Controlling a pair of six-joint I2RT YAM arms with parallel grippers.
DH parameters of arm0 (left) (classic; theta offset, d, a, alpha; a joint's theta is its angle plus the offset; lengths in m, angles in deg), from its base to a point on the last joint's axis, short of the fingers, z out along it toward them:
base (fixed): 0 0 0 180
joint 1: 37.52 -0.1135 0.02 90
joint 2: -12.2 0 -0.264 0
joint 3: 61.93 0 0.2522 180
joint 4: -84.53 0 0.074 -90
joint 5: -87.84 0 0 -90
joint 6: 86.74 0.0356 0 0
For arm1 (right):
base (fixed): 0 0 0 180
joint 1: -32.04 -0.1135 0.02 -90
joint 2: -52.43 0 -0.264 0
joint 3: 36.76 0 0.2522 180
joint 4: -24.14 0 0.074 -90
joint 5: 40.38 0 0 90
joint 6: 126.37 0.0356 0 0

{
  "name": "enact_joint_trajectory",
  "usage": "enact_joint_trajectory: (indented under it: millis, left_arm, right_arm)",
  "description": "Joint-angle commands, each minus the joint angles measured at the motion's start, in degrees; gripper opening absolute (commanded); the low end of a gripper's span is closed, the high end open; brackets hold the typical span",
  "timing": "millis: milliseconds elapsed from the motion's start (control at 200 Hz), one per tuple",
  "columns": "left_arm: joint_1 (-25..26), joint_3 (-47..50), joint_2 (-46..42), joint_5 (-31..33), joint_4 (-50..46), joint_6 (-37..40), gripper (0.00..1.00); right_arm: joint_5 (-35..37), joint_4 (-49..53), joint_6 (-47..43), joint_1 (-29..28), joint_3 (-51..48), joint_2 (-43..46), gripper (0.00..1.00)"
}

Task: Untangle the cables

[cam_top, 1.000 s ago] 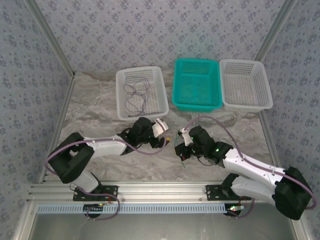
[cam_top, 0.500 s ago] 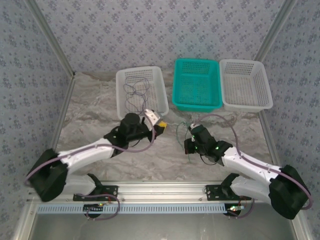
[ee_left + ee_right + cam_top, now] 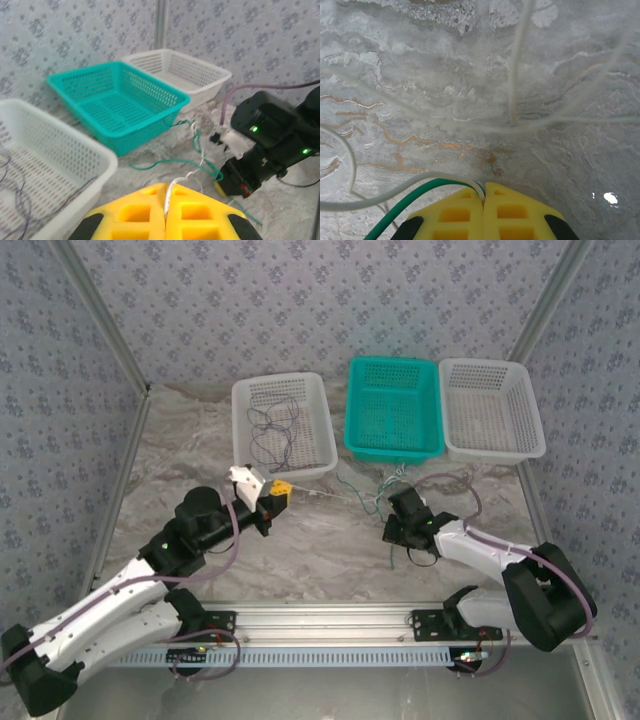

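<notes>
Since a second ago the left arm [image 3: 120,590] has swung back toward the left wall, stretching high and diagonal over the marble-patterned tabletop [image 3: 180,450]. That leaves bare surface between it and the folded right arm [image 3: 480,555]. The right arm sits just before the teal perforated plastic basket [image 3: 395,453]. The left gripper [image 3: 166,215] clamps a thin whitish-cream cable [image 3: 325,497], which runs taut toward the right gripper [image 3: 484,202]. That gripper is pinched on a thin green cable [image 3: 415,197] and a cream strand. Dark purple cables [image 3: 272,435] lie inside the white perforated plastic basket [image 3: 240,430].

Left white basket [image 3: 285,468], teal basket [image 3: 393,453], right white basket [image 3: 495,453] on marbled tabletop [image 3: 330,545]
</notes>
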Motion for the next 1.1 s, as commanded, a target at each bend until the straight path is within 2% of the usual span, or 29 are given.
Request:
enact_joint_trajectory:
  millis: [0,95,175,225,285,385,480,560,615,685,800,864,974,1039,1094]
  left_arm:
    - [-0.3,0.7,-3.3,9.5,-5.3,-2.0,0.0]
    - [-0.4,2.2,-4.1,13.3,-7.2,-3.8,0.0]
    - [-0.4,4.3,-3.6,8.5,-4.7,-5.0,0.0]
    - [-0.4,6.0,-2.7,5.2,-2.0,-5.7,0.0]
    - [-0.3,7.5,-1.3,3.2,0.1,-6.7,0.0]
    - [0.0,9.6,0.7,1.8,1.3,-8.5,0.0]
    - [0.7,11.8,1.3,1.0,1.9,-9.7,0.0]
    - [1.0,13.9,1.2,1.1,2.0,-11.1,0.0]
    - [1.0,15.0,0.9,1.8,1.4,-11.9,0.0]
    - [1.0,16.2,0.4,2.8,0.7,-12.7,0.0]
    - [1.1,17.2,-1.8,3.6,0.5,-13.6,0.0]
    - [1.1,17.4,-3.2,4.0,0.4,-13.6,0.0]
    - [1.1,17.4,-5.5,4.7,-1.0,-13.2,0.0]
    - [1.0,17.5,-6.8,5.0,-1.9,-12.8,0.0]
    - [1.1,17.7,-7.9,5.2,-2.6,-12.4,0.0]
  right_arm:
    - [3.0,4.1,2.8,0.6,0.7,-0.4,0.0]
    - [2.0,3.9,2.4,0.2,0.7,-0.4,0.03]
    - [-2.5,0.6,-1.8,-2.0,1.2,-0.3,0.15]
    - [-3.2,0.3,-4.4,-4.4,2.5,0.3,0.27]
    - [-1.1,2.9,-6.5,-7.7,4.8,1.8,0.41]
    - [4.2,8.0,-10.5,-10.8,8.4,6.6,0.51]
    - [6.0,8.8,-14.4,-11.1,9.8,11.2,0.61]
    - [8.2,6.7,-20.1,-10.8,10.6,13.3,0.69]
    - [12.1,3.5,-24.6,-10.8,10.9,13.2,0.74]
    - [15.0,-4.7,-35.2,-10.8,10.0,11.2,0.79]
    - [17.7,-13.4,-57.2,-10.8,10.6,4.0,0.84]
    - [19.8,-10.2,-67.7,-10.7,14.2,-2.2,0.85]
    - [25.3,-2.3,-82.7,-9.2,20.0,-12.8,0.8]
    - [29.1,-2.0,-89.4,-8.6,21.4,-17.3,0.78]
    - [28.9,-3.4,-93.8,-8.1,22.0,-19.1,0.78]
